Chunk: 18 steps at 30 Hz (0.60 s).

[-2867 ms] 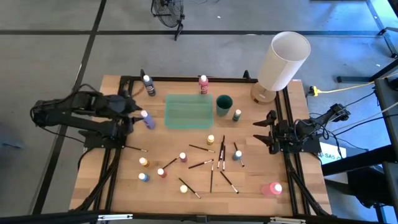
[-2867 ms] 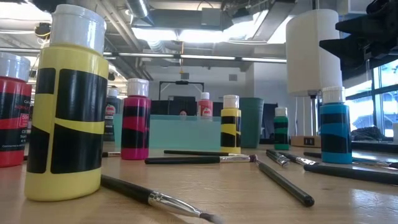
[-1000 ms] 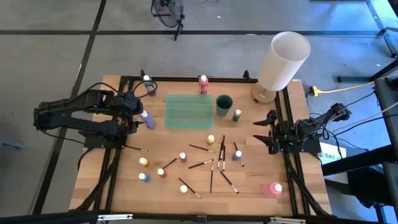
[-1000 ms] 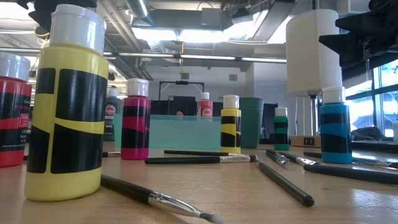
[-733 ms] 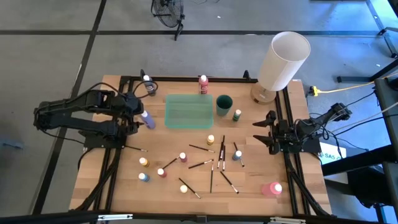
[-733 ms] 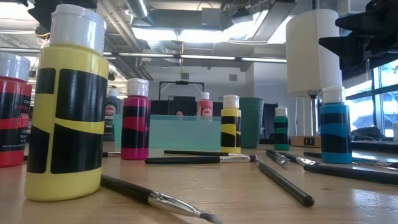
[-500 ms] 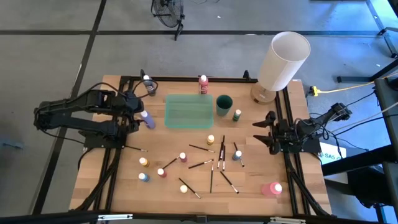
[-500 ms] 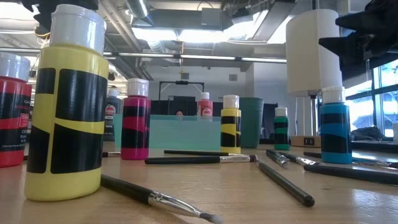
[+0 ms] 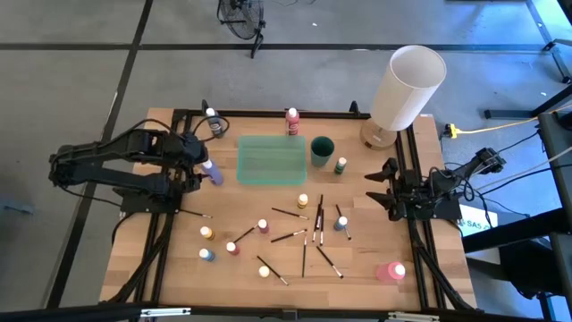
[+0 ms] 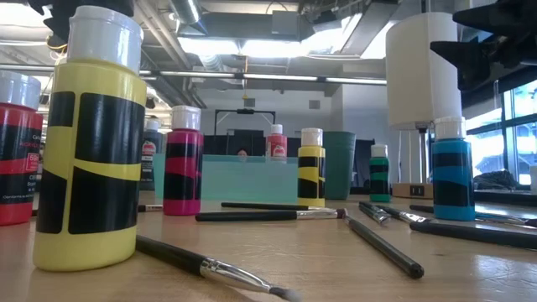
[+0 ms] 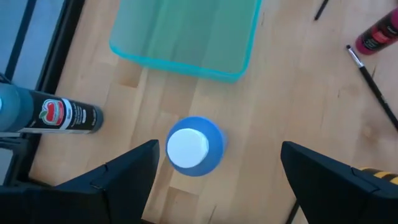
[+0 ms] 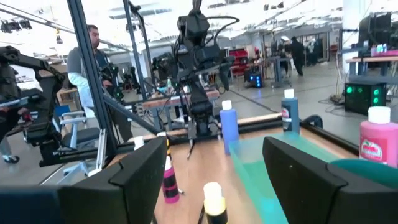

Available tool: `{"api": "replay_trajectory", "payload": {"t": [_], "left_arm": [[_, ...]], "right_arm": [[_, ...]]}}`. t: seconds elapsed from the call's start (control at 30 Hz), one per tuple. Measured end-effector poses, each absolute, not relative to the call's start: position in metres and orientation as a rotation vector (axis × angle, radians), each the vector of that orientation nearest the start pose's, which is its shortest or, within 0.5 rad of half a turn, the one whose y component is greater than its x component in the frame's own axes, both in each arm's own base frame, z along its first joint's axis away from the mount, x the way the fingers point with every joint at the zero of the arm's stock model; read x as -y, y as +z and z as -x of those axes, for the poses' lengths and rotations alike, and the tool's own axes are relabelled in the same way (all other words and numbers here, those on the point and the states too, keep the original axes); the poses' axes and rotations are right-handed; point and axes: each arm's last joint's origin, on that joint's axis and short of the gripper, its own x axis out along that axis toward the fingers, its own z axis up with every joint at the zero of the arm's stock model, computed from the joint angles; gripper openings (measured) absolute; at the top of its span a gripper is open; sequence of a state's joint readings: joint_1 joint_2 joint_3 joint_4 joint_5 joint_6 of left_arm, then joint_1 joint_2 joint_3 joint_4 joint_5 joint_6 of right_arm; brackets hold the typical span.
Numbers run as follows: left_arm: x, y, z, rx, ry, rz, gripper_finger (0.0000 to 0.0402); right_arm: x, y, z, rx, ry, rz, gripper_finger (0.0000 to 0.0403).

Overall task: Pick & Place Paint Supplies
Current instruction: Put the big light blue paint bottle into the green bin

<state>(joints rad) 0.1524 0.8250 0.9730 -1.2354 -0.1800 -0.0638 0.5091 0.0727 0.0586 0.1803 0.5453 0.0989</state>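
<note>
A blue-violet paint bottle [image 11: 194, 147] with a white cap stands upright on the wooden table, left of the teal tray [image 9: 271, 159]. My left gripper [image 11: 217, 180] hangs open above it, pointing steeply down, one finger to each side of the bottle and clear of it. My right gripper [image 9: 377, 189] waits open at the table's right edge, pointing level across the table, nothing between its fingers [image 12: 143, 180]. More small bottles [image 9: 263, 226] and thin brushes [image 9: 304, 240] lie scattered over the table's near half.
A dark bottle [image 9: 213, 121] stands behind the left gripper, and a pink one [image 9: 292, 121] behind the tray. A green cup [image 9: 322, 150] and a green bottle [image 9: 340, 165] sit right of the tray. A big white cylinder [image 9: 407, 89] stands at the far right, and a large pink bottle [image 9: 391, 271] stands near right.
My right gripper has rolled a little about the line it points along, staying where it was and open. The left gripper and the bottles have kept still.
</note>
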Motion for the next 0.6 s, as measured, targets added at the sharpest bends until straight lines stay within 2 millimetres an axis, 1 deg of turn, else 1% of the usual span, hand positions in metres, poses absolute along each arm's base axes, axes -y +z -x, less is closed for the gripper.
{"api": "replay_trajectory", "payload": {"t": [0.33, 0.6], "left_arm": [[-0.0232, 0.3063, -0.1197, -1.103, 0.288, -0.001, 0.0334], [-0.0242, 0.3065, -0.1194, -1.102, 0.326, -0.016, 0.0334]], "right_arm": [[-0.0327, 0.1941, -0.0893, 0.142, -0.025, -0.192, 0.027], [-0.0325, 0.1955, -0.089, 0.155, -0.03, -0.19, 0.027]]}}
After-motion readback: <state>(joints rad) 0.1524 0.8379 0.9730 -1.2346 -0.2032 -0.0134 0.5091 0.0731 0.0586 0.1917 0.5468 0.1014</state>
